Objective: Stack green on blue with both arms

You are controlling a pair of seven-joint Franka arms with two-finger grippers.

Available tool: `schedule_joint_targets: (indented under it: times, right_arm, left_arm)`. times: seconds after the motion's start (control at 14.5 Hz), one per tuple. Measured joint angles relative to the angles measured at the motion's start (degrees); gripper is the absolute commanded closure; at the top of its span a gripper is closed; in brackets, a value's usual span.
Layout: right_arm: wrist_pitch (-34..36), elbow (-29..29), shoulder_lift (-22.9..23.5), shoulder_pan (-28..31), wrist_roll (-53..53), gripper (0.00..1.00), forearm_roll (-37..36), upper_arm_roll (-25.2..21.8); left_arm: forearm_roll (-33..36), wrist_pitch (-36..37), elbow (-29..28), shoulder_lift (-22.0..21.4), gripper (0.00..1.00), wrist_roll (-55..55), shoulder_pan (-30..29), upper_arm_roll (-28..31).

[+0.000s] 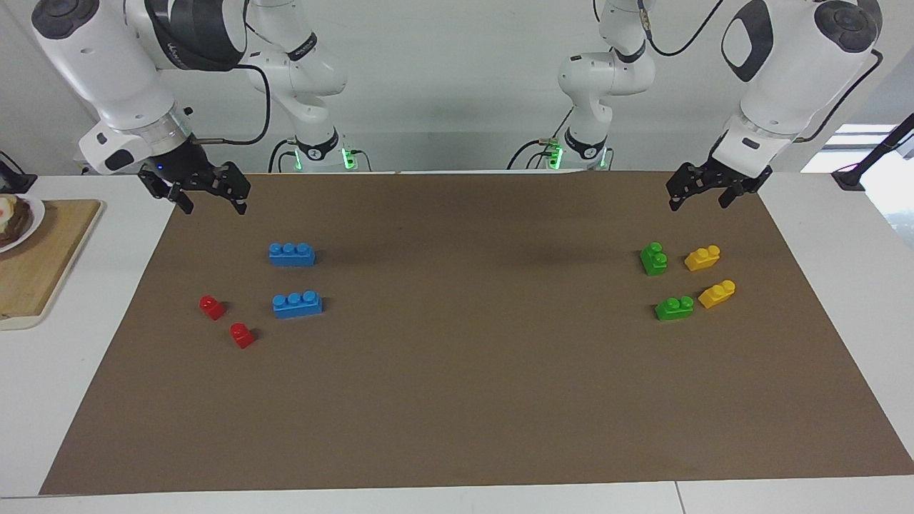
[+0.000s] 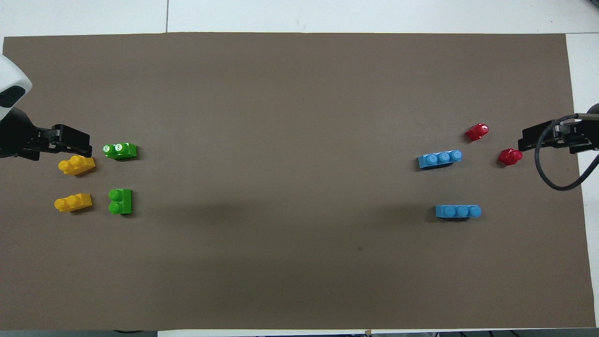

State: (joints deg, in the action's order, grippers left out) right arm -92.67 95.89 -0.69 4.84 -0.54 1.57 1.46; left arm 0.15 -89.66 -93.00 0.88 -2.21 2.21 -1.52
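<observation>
Two glossy green bricks (image 1: 654, 258) (image 1: 674, 308), each with two round studs, sit on the matte brown mat (image 1: 464, 400) at the left arm's end of the worktop, beside two yellow bricks (image 1: 702, 258). Two blue three-stud bricks (image 1: 291, 254) (image 1: 297, 305) lie at the right arm's end, near two red bricks (image 1: 212, 307). The left pincer (image 1: 701, 194) and right pincer (image 1: 208, 201) hover spread wide, empty.

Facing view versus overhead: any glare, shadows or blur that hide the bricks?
Facing view: bricks sharp, a short soft shadow beside each blue brick, bright window at the edge off the mat. Overhead view: small glare spots on one green brick's studs, nothing hidden.
</observation>
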Motion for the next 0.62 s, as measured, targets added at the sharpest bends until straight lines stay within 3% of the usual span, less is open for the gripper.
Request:
schedule_joint_targets:
  times: [0.62]
  right_arm:
    - [-0.12, 0.0, 0.04, 0.02, -1.02, 0.0, 0.0, -0.03]
  left_arm:
    - [0.0, 0.06, 0.0, 0.0, 0.0, 0.0, 0.0, 0.02]
